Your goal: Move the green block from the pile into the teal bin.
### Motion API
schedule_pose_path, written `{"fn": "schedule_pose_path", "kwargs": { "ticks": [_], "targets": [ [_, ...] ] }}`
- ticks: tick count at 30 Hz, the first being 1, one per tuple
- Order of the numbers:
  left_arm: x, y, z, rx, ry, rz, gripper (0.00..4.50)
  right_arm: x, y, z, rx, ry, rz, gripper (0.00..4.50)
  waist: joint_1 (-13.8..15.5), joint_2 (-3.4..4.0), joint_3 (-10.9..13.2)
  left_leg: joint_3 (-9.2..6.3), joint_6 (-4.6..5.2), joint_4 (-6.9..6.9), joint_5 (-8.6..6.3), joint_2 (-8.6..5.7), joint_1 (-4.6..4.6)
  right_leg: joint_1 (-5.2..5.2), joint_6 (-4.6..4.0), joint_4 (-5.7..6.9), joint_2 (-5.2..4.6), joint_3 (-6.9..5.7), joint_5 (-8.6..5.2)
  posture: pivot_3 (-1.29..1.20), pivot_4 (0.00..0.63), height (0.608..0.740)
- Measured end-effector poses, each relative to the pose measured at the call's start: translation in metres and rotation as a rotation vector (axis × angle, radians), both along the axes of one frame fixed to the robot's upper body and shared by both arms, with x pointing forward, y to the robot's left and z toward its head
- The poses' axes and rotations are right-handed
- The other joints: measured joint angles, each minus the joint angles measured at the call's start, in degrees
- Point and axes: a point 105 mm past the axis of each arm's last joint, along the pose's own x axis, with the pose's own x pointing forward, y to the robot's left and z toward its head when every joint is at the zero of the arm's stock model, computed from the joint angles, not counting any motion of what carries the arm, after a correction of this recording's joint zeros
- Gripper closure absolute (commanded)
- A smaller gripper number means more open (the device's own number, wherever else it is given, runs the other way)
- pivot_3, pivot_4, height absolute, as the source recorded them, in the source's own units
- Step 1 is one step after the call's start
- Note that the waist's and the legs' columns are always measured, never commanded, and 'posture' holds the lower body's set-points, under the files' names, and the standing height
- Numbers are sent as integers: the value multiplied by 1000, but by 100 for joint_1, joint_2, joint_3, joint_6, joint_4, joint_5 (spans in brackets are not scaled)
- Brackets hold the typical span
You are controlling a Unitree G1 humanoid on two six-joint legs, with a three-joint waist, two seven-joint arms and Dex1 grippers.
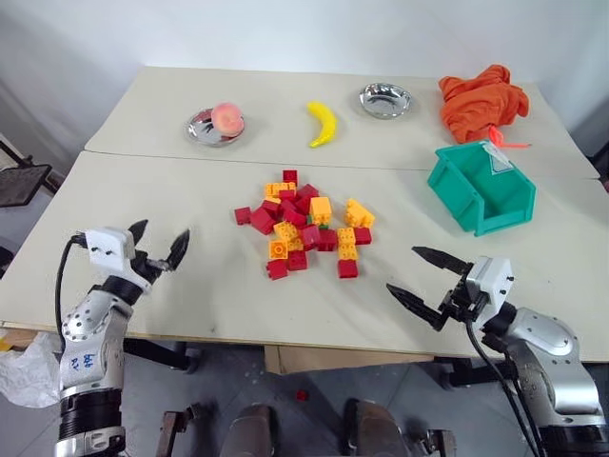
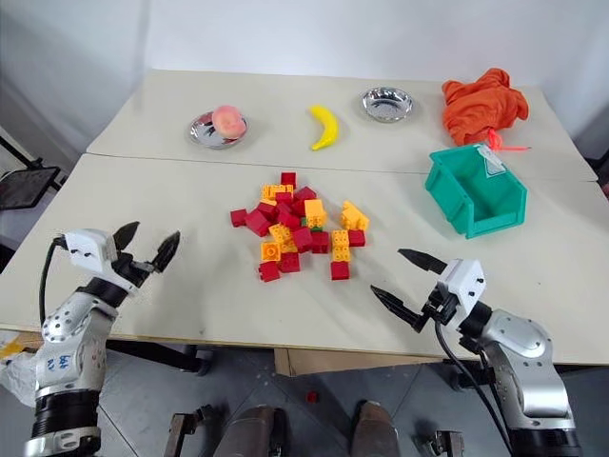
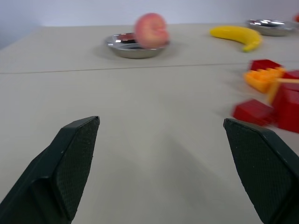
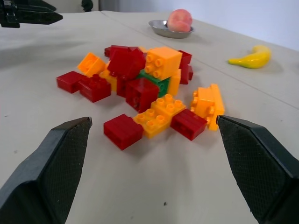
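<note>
The pile (image 1: 304, 228) of red, orange and yellow bricks lies in the middle of the near table. The green block (image 4: 156, 83) sits low inside it, mostly covered by a red brick and an orange one. The teal bin (image 1: 481, 188) stands to the right of the pile and a little farther back, its cut-away front facing the near right. My left gripper (image 1: 162, 233) hovers open over bare table left of the pile, holding nothing. My right gripper (image 1: 403, 269) is open near the front edge, right of the pile, pointing at the bricks and apart from them.
On the far table are a steel bowl (image 1: 216, 127) with a peach, a banana (image 1: 322, 124), an empty steel bowl (image 1: 385, 100) and a crumpled orange cloth (image 1: 481, 100). A seam runs between the two tables behind the pile.
</note>
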Motion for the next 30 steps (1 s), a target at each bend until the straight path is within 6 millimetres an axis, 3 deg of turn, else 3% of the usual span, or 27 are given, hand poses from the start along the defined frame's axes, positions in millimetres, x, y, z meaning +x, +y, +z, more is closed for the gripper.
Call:
{"fn": "schedule_pose_path", "kwargs": {
  "ticks": [4,7,11,15,18,24,27,30],
  "targets": [
    [1,-5,-4,3,12,-24,0,4,4,-3,-25,-3,3,30,-3,0,0,1,0,1,-1,0,0,0,0,0,1,0,0,0,150,740],
    [-2,-29,-3,67,6,-200,0,12,29,-4,-40,-4,65,589,-42,0,0,5,-2,3,0,2,4,-4,-1,10,3,5,-1,0,150,740],
    [-9,-59,-2,158,-5,-443,0,27,78,-1,-44,5,168,2033,-51,1,0,6,-3,2,1,5,0,-11,-3,10,5,5,-2,0,150,740],
    [-19,-73,-3,260,-4,-616,0,40,134,0,-43,43,260,3353,-70,1,0,6,-4,2,1,5,0,-10,-3,13,5,5,-2,0,150,740],
    [-23,-78,-5,288,3,-677,0,51,165,-3,-66,76,282,4342,-85,1,0,4,-3,3,1,5,-3,-11,-3,14,5,3,-2,0,150,740],
    [-26,-80,-8,293,1,-685,0,96,189,2,-105,88,132,4449,-150,1,0,1,-4,3,1,5,-5,-13,-3,19,4,2,-2,0,150,740],
    [-29,-84,-15,275,13,-684,0,116,184,11,-110,50,30,4449,-187,1,0,3,-4,3,2,5,-4,-13,-3,19,4,2,-2,0,150,740],
    [-31,-88,-18,282,20,-685,0,140,158,17,-105,30,-123,4449,-177,1,0,2,-6,3,2,5,-5,-13,-3,21,3,2,-2,0,150,740]
  ]
}}
